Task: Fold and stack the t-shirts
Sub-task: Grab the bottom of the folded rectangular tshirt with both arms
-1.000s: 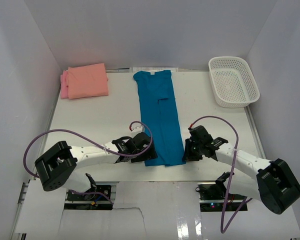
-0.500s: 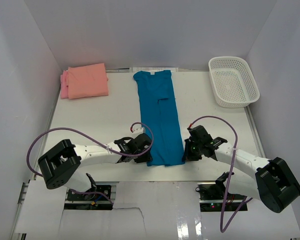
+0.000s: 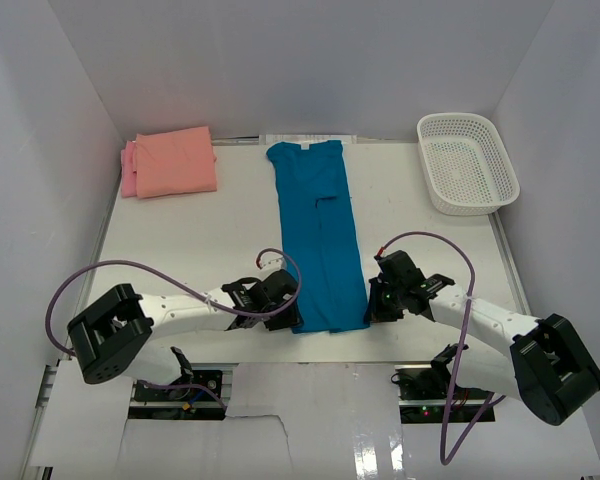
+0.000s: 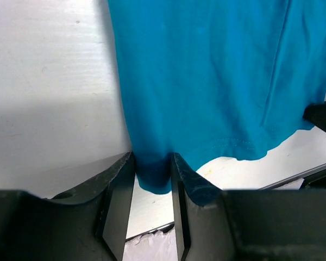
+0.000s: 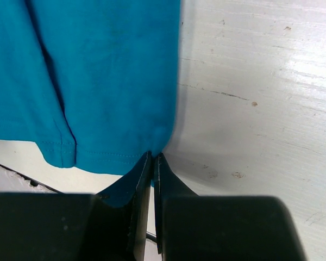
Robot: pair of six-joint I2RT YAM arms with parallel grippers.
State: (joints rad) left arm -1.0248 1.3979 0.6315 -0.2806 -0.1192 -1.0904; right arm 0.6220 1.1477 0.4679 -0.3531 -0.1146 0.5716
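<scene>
Currently the teal t-shirt lies flat, lengthwise on the tabletop. At its near hem the left pincer is closing on the left corner. The right pincer, jaws together, seemingly pinches the right corner. The salmon and pink t-shirts sit folded at far left.

You have the teal t-shirt lying flat, well to the left of the white mesh basket. It is folded lengthwise into a long narrow strip, with its collar end level with the basket and its hem end much nearer the front. One hem corner is being closed on by the left gripper and the other is pinched by the right gripper. Farther left of the basket, the salmon-orange t-shirt sits folded as a rectangle on the pink t-shirt. The pink one's edge peeks out on the side away from the basket.
</scene>
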